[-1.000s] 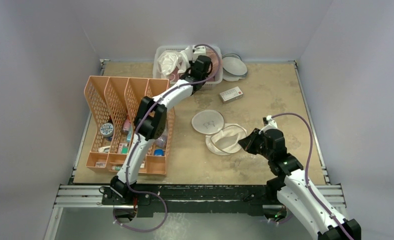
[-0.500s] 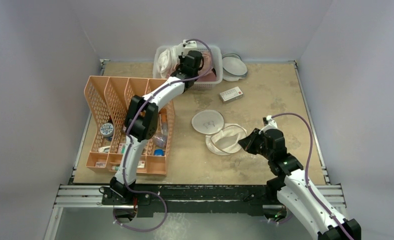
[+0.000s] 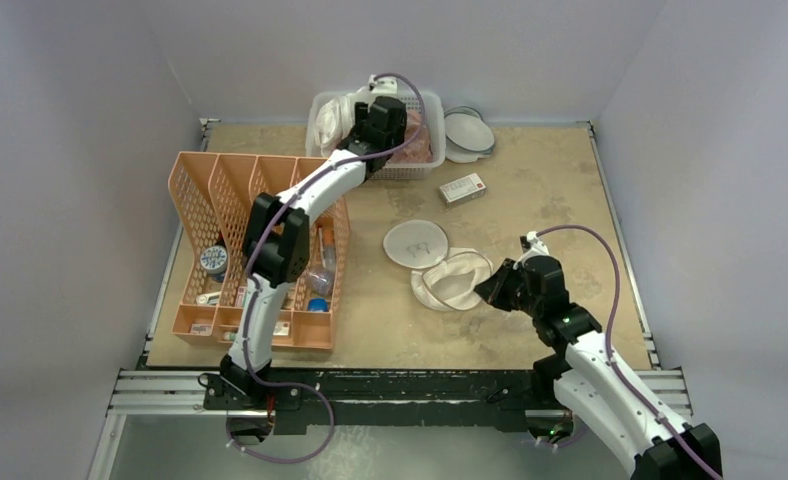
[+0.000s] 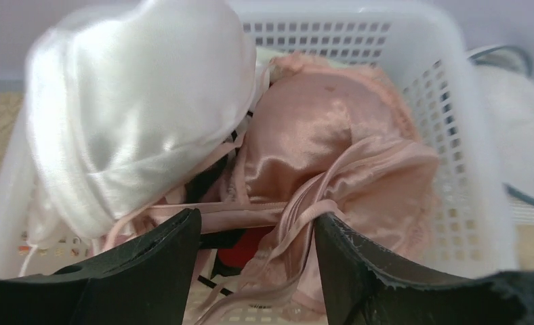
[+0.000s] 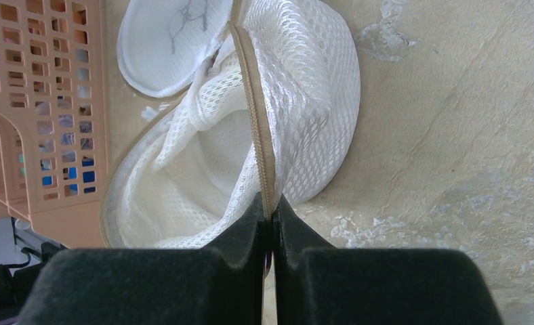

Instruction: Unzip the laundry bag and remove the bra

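The laundry bag (image 3: 455,280) lies unzipped mid-table, its flat lid (image 3: 416,243) folded back beside it. My right gripper (image 3: 490,285) is shut on the bag's zip rim; in the right wrist view the tan zip tape runs into the closed right gripper (image 5: 272,206), and the mesh bag (image 5: 183,176) looks hollow. My left gripper (image 3: 378,118) hangs open over the white basket (image 3: 425,165) at the back. Below it, the pale pink bra (image 4: 386,176) with lace edging lies in the basket (image 4: 359,30), its straps loose between the open left gripper (image 4: 257,223).
A white satin cup (image 4: 135,101) fills the basket's left side. An orange file organiser (image 3: 220,200) holding small items stands at the left. White blue-rimmed laundry bags sit right of the basket, and a small box (image 3: 462,188) lies in front of them.
My left gripper moved a little left over the basket and opened, letting go of the fabric it held. The right gripper shifted slightly, still shut on the zip rim.
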Motion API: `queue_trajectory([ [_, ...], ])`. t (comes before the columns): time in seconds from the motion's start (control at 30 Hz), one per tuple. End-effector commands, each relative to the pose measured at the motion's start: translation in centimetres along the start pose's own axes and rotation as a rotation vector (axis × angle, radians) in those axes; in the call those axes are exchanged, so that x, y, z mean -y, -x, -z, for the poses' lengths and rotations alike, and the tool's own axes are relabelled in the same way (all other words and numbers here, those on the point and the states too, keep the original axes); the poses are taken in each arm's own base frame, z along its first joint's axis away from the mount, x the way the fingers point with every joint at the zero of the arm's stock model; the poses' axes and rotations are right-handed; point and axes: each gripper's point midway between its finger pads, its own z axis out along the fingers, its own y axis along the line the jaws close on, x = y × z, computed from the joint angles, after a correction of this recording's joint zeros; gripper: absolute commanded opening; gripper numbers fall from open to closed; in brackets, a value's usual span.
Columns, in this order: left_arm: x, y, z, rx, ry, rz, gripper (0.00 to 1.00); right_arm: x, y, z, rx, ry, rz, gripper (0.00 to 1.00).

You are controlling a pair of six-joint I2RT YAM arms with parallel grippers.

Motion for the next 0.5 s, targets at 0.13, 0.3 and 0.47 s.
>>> queue_trajectory([
  [0.13,0.3,17.2,12.6,0.230,-0.291,0.284,0.64,-1.4,1.6,0.1,0.046,0.045,0.026,0.07],
  [0.3,0.6,20.1,18.5,0.240,-0.456,0.408,0.66,-1.6,2.6,-0.2,0.067,0.032,0.030,0.07],
  [0.47,-0.5,20.1,23.2,0.236,-0.541,0.466,0.66,-2.4,4.9,-0.5,0.100,0.008,0.084,0.07],
])
